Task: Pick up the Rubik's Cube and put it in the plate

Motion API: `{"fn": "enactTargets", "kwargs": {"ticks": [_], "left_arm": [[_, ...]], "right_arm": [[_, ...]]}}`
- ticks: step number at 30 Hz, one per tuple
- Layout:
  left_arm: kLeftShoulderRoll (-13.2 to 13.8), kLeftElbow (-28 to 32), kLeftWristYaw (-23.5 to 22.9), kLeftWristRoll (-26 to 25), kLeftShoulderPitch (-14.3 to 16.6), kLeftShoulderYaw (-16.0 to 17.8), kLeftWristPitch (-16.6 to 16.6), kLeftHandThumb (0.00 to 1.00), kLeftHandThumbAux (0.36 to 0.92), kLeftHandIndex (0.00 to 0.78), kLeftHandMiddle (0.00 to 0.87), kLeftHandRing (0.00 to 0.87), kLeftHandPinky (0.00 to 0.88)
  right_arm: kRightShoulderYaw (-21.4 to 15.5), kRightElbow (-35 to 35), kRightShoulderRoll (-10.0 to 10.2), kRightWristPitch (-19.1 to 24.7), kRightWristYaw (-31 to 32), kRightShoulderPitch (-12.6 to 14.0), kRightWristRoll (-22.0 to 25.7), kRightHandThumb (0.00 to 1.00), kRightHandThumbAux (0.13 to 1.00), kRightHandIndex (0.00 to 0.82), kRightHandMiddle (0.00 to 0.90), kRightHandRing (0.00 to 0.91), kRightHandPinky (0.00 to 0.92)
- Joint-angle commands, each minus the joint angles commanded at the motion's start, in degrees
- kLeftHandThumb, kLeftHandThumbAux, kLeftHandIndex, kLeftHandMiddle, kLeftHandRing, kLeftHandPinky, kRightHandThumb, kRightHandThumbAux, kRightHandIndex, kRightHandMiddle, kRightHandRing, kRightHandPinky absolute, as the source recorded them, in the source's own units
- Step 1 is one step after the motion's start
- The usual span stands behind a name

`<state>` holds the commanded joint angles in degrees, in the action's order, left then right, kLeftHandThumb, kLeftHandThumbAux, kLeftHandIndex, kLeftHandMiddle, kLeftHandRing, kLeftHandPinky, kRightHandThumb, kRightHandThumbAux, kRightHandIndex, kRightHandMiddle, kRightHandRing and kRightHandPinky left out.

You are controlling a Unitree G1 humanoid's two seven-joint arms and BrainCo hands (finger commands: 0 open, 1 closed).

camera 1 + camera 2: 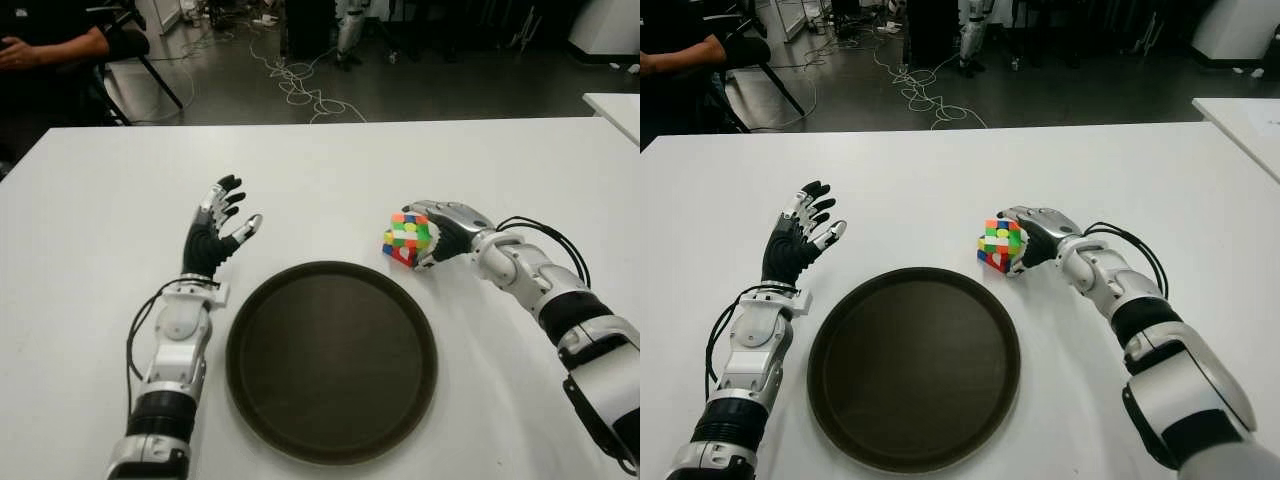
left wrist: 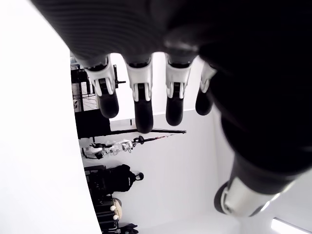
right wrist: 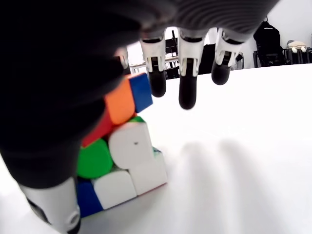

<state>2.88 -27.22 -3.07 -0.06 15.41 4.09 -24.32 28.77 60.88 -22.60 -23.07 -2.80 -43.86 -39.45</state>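
Observation:
The Rubik's Cube [image 1: 406,238] stands tilted on the white table [image 1: 330,170], just beyond the right rim of the dark round plate [image 1: 330,360]. My right hand [image 1: 432,240] is pressed against the cube's right side. In the right wrist view the cube [image 3: 122,156] sits by the palm and thumb, while the fingers [image 3: 187,87] reach straight past it without closing on it. My left hand [image 1: 222,222] is held up to the left of the plate, fingers [image 2: 141,102] spread and holding nothing.
A person's arm [image 1: 50,45] and a chair show beyond the table's far left corner. Cables [image 1: 300,85] lie on the floor behind the table. A second white table [image 1: 615,105] stands at the far right.

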Motion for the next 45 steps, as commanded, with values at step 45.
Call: {"fn": "enactTargets", "kwargs": {"ticks": [45], "left_arm": [[-0.1, -1.2, 0.8, 0.7, 0.5, -0.3, -0.8, 0.048, 0.733, 0.086, 0.162, 0.14, 0.112]], "right_arm": [[1.6, -0.9, 1.4, -0.9, 1.6, 0.3, -0.8, 0.0, 0.774, 0.107, 0.157, 0.196, 0.227]]}}
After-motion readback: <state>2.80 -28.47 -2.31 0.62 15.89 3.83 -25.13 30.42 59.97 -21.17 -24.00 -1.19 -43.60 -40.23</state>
